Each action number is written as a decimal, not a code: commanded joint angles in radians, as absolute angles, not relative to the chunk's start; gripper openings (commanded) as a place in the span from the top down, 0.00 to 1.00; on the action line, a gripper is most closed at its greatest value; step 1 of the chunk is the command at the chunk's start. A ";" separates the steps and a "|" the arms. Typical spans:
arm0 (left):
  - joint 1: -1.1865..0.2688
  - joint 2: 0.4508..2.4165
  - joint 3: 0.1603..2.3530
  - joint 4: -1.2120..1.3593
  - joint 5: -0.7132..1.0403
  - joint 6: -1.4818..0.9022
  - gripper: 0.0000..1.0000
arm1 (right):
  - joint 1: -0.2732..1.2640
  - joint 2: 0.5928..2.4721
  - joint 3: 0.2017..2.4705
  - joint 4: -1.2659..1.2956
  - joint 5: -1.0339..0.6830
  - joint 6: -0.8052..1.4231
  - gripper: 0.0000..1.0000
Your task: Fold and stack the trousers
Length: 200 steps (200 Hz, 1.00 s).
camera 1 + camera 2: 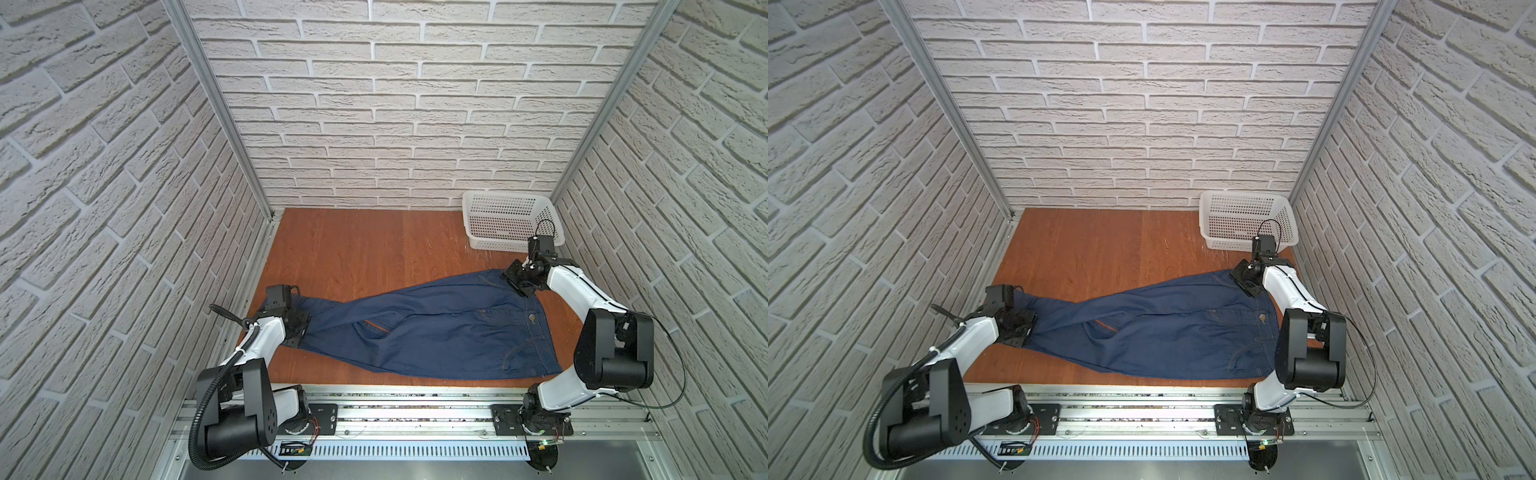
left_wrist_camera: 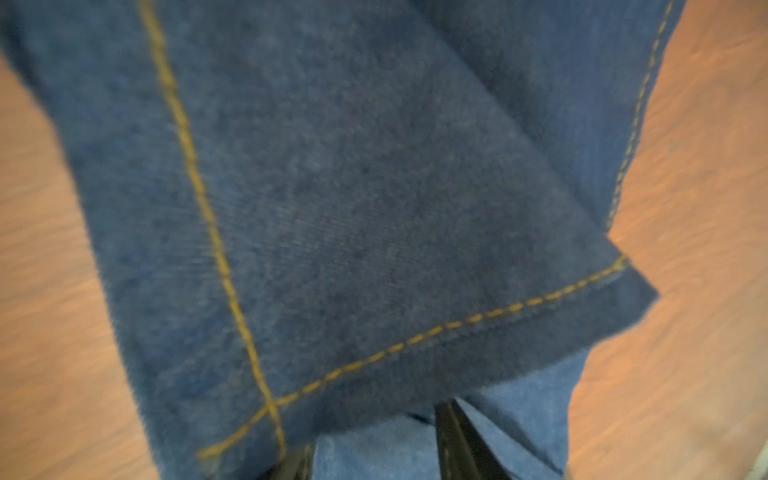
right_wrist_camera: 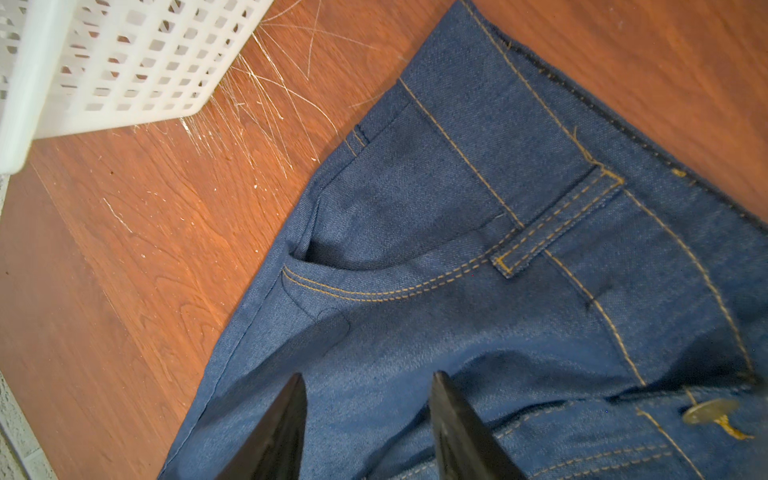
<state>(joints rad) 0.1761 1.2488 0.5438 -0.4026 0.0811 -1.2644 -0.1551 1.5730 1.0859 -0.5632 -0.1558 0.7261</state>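
Observation:
The trousers, dark blue jeans with tan stitching, lie flat across the wooden table, waist to the right and legs crossing toward the left. My left gripper sits at the leg ends. In the left wrist view one leg's stitched hem drapes over its fingertips, and paler denim fills the gap between the fingers of the left gripper. My right gripper is at the waist's far corner. Its jaws stand apart, tips above the denim near the front pocket and the metal button.
A white perforated basket stands at the back right corner, just beyond the right gripper. Bare wooden table stretches behind the trousers. Brick-pattern walls close in on three sides, and a metal rail runs along the front.

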 commanded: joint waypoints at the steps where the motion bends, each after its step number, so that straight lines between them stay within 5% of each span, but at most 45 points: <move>1: 0.175 1.309 0.530 -0.350 0.086 -1.277 0.56 | -0.151 1.549 1.077 -0.546 -0.162 0.718 0.50; 46: 0.175 1.281 0.570 -0.397 0.072 -1.263 0.87 | -0.151 1.549 1.081 -0.551 -0.164 0.715 0.50; 136: 0.176 1.242 0.724 -0.505 0.025 -1.201 1.00 | -0.151 1.549 1.062 -0.544 -0.165 0.712 0.51; 200: 0.111 1.335 1.146 -0.635 -0.072 -1.072 1.00 | -0.151 1.540 1.065 -0.564 -0.151 0.705 0.51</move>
<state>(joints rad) 0.1303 1.2846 1.0111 -0.5907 0.0132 -1.1496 -0.1551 1.5726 1.0718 -0.5632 -0.1589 0.7189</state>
